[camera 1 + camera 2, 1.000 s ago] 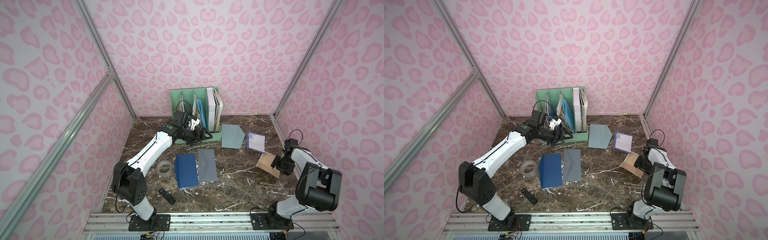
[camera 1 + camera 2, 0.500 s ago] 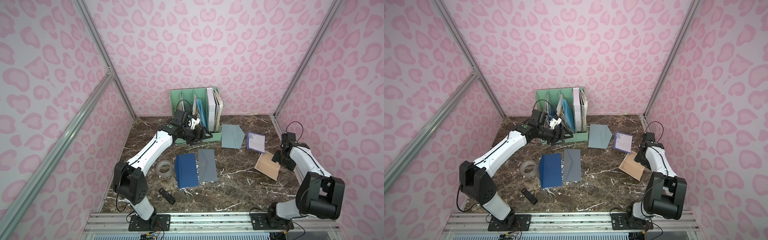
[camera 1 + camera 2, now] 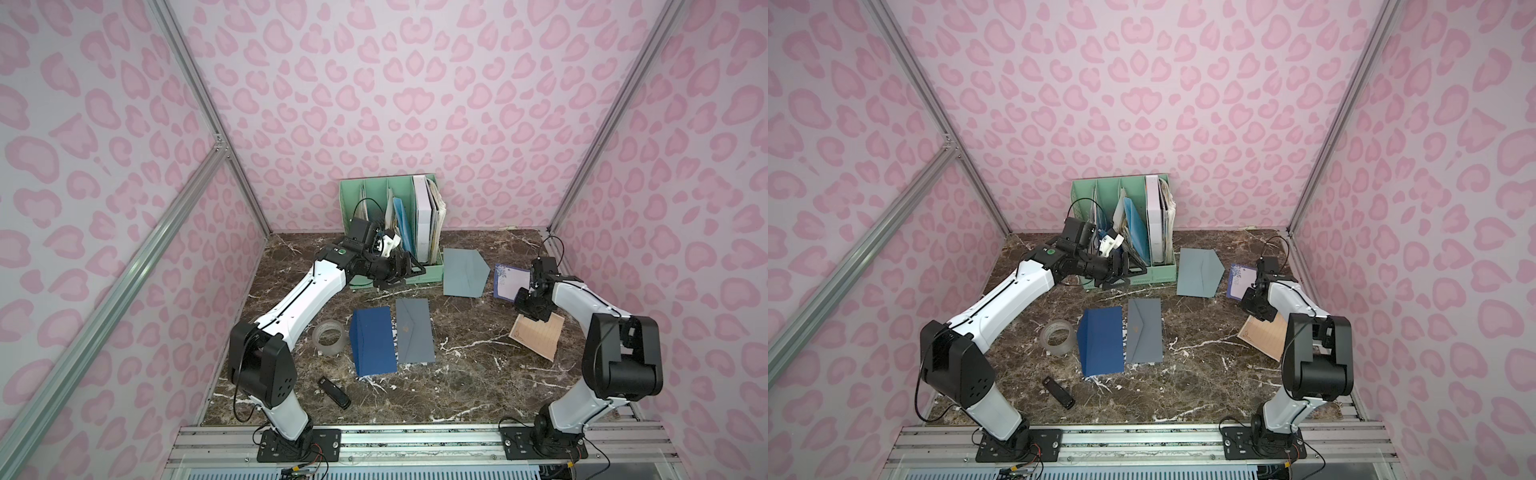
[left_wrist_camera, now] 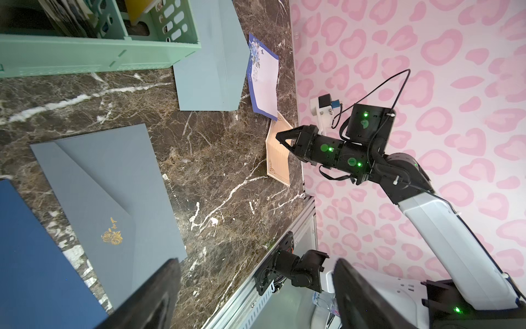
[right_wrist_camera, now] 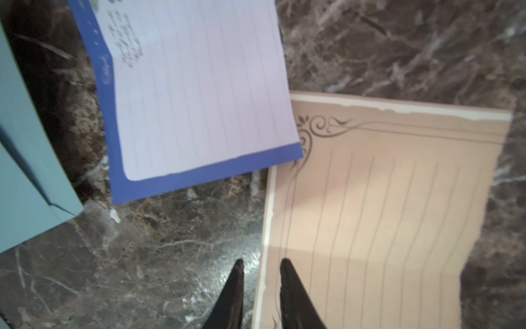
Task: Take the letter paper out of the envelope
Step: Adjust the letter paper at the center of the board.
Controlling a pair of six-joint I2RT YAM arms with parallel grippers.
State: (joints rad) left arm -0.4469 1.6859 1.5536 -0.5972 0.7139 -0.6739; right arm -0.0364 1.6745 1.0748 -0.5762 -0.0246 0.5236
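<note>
Since a second ago the right gripper has slid from the 3 o'clock side of the tan sheet to its 11 o'clock corner, and its jaws have drawn in; the left arm has not stirred. In both top views, taking 12 o'clock as the back wall, the tan sheet lies flat on the table at about 3 o'clock, out of any envelope. A blue-edged sheet lies just beyond it at 2, beside an open teal envelope at 1. A grey envelope and a navy envelope lie edge to edge near the centre. The left gripper hovers at 12 before the rack. The left wrist view shows its fingers spread wide with nothing between them, and the grey envelope's flap down. The right wrist view shows the right fingertips a narrow gap apart over the tan sheet's edge, gripping nothing. I judge the step in hand to be moving on from a sheet just laid out. The next move probably calls for a closed envelope: one gripper pins it while the other lifts the flap and draws the paper out.
</note>
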